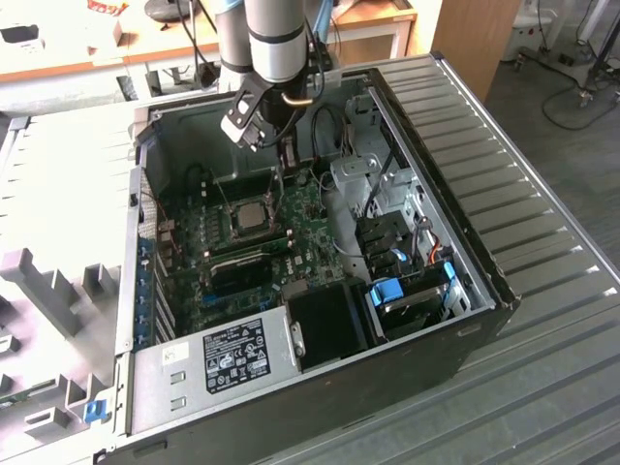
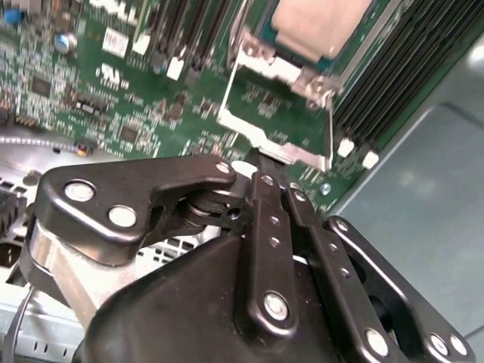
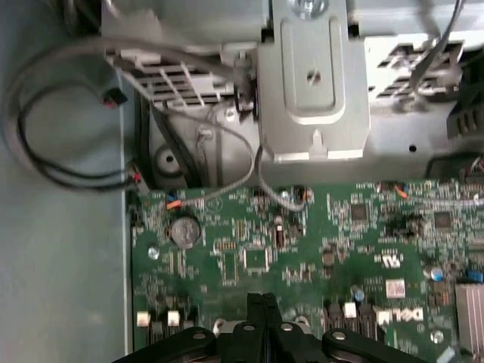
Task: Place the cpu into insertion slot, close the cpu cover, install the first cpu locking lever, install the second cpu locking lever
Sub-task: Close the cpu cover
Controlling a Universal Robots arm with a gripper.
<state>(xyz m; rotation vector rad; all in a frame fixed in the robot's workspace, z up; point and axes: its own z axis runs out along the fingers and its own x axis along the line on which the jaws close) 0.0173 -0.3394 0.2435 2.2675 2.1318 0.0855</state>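
My hand (image 1: 287,155) hangs inside the open computer case (image 1: 465,281), which lies on its side on the ribbed grey tabletop (image 1: 542,174). I reach down from the far side, over the green motherboard (image 3: 249,257).

The cpu (image 1: 254,215) lies flat in the insertion slot (image 1: 254,234), dull silver-tan top up, in the far part of the board and toward the exterior view's left. It is square, so it has no long axis. Its edges run in line with the slot's black frame. In the second wrist view the cpu (image 2: 318,26) has long black memory slots (image 2: 393,68) running alongside it.

The cpu cover (image 2: 291,151) is swung open and off the cpu. It is tilted up from the board, and green circuitry shows through its large square window. I cannot tell how steeply it stands.

My fingers are drawn narrow, pressed together with no gap in both wrist views. The tips of my hand (image 2: 263,160) sit right at the free edge of the cover's frame. I cannot tell whether they pinch that edge or merely touch it. In the first wrist view my hand (image 3: 262,302) points across the board toward the case's grey metal wall.
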